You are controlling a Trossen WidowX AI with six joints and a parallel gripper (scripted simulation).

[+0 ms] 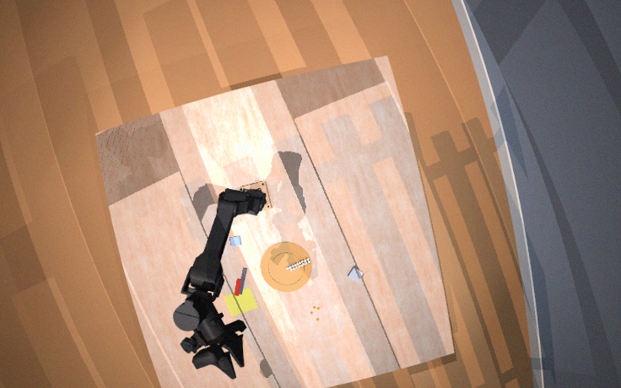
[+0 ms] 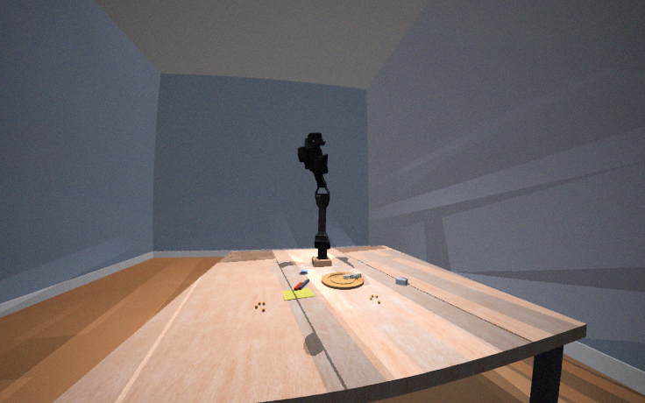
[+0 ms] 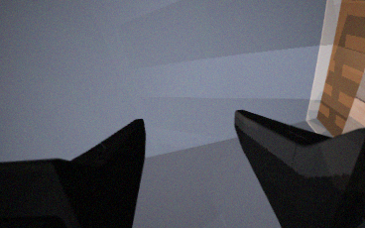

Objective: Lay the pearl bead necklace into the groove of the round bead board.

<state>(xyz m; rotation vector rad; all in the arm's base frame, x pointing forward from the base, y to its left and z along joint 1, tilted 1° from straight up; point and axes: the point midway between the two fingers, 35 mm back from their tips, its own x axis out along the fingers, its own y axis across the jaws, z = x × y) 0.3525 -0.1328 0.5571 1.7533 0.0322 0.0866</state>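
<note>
Hand [image 1: 240, 372] [image 3: 189, 122] parted, nothing grasped | necklace [image 1: 299, 264] [image 2: 351, 276] bunched on board [image 1: 268, 279] [image 2: 343, 286], inward from bench [image 1: 371, 337] [image 2: 205, 350] edges | risk: bunched strand snags, misses groove

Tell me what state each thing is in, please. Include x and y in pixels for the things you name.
gripper [image 1: 238, 372] [image 2: 324, 158] [image 3: 189, 122]: raised, partly open, nothing between the fingers
pearl bead necklace [image 1: 299, 264] [image 2: 351, 276]: bunched lengthwise, not laid around the groove
round bead board [image 1: 268, 274] [image 2: 329, 281]: flat, groove unfilled
yellow sheet [image 1: 241, 304] [image 2: 298, 294]: flat
orange beads [image 1: 311, 312] [image 2: 379, 302]: loose, scattered

Before you, the table [image 1: 159, 250] [image 2: 225, 320] looks like pale grained wood; the end effector [image 1: 236, 354] [image 2: 323, 162] [image 3: 189, 122] looks matt black.
</note>
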